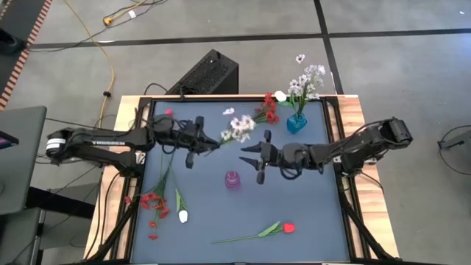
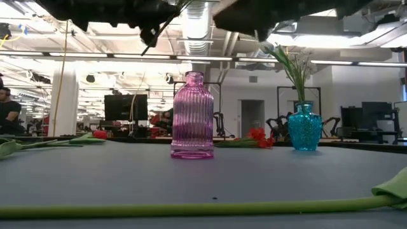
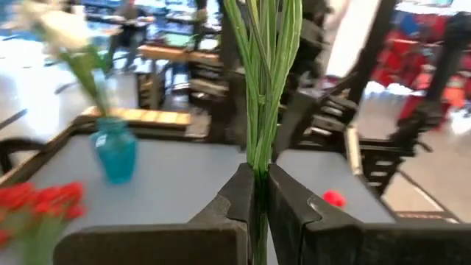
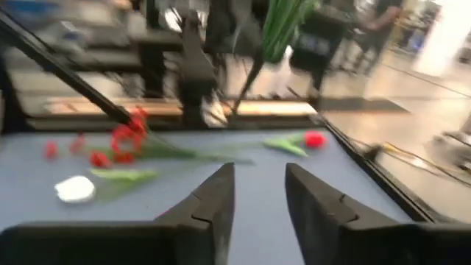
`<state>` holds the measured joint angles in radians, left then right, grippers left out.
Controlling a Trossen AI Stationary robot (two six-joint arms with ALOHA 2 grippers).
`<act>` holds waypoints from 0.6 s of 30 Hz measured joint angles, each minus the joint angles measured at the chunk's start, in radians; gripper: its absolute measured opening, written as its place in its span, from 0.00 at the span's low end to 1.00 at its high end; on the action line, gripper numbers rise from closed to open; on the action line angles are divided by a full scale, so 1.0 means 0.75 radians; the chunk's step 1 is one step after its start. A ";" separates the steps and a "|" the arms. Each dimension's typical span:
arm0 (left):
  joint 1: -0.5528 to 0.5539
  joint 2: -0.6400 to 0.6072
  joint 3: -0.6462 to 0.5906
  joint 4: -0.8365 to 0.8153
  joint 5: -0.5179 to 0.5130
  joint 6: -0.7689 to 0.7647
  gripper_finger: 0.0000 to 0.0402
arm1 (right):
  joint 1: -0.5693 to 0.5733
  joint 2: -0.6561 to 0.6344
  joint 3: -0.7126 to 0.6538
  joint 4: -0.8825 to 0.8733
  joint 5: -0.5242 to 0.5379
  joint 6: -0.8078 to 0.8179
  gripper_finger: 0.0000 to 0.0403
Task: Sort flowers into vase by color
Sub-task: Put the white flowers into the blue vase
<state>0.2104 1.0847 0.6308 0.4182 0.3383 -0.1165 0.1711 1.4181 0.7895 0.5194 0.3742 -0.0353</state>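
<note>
Grey-blue desk (image 1: 309, 221): we see left gripper (image 1: 197, 141) jaws clenched on white spray (image 1: 237, 129) stems, light, floppy; hold low. Right gripper (image 1: 254, 156) jaws released.

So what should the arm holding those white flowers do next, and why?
Probably carry it toward the blue vase. The left claw is shut on the white spray, held above the table, and that vase already holds pale flowers. The right claw is open, holding nothing.
</note>
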 joint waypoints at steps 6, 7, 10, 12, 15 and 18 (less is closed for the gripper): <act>-0.072 0.123 -0.001 0.247 0.000 -0.006 0.03 | -0.076 0.001 0.000 0.183 -0.219 -0.035 0.65; -0.074 0.140 -0.001 0.275 -0.001 -0.009 0.03 | -0.080 0.001 0.000 0.202 -0.220 -0.035 0.68; -0.076 0.192 0.001 0.342 -0.003 -0.026 0.03 | -0.093 0.001 0.000 0.261 -0.226 -0.042 0.74; -0.076 0.237 0.008 0.376 -0.003 -0.039 0.03 | -0.093 0.001 0.000 0.282 -0.247 -0.066 0.76; -0.076 0.307 0.051 0.394 -0.004 -0.050 0.03 | -0.096 0.002 0.000 0.311 -0.263 -0.071 0.77; -0.076 0.383 0.124 0.396 0.013 -0.051 0.03 | -0.103 0.002 0.000 0.322 -0.263 -0.074 0.77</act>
<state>0.1532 1.3717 0.7236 0.7151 0.3481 -0.1547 0.0937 1.4193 0.7895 0.7609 0.1768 -0.0906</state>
